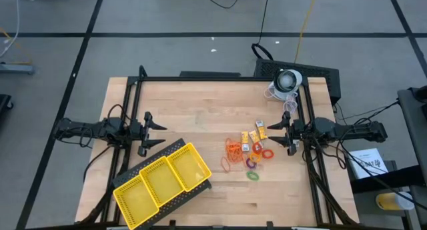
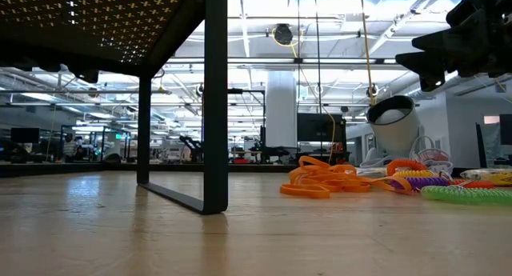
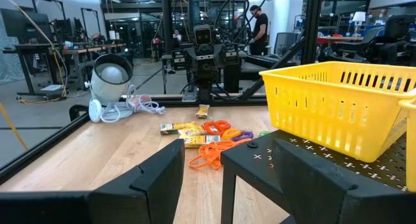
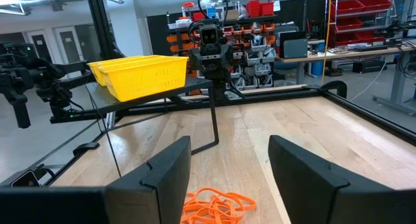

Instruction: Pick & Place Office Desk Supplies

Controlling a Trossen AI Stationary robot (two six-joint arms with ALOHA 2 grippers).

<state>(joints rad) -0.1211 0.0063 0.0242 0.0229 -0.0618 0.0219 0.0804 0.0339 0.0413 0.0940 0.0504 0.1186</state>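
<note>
The supplies lie in a loose pile on the table right of centre: a tangle of orange rubber-band loops (image 1: 233, 149), small yellow-gold blocks (image 1: 256, 133), and red (image 1: 267, 153), purple (image 1: 252, 162) and green (image 1: 253, 176) rings. The bands show near in the right wrist view (image 4: 214, 203) and the low view (image 2: 320, 182). My right gripper (image 1: 283, 135) is open above the table just right of the pile. My left gripper (image 1: 152, 133) is open at the table's left, beside the far corner of the yellow three-compartment tray (image 1: 163, 180).
The tray sits on a black perforated stand (image 1: 179, 198) with legs (image 2: 214, 108) at the near left. A white lamp-like device with a cable (image 1: 285, 83) lies at the far right corner. Bare wood lies between the two arms (image 1: 200, 123).
</note>
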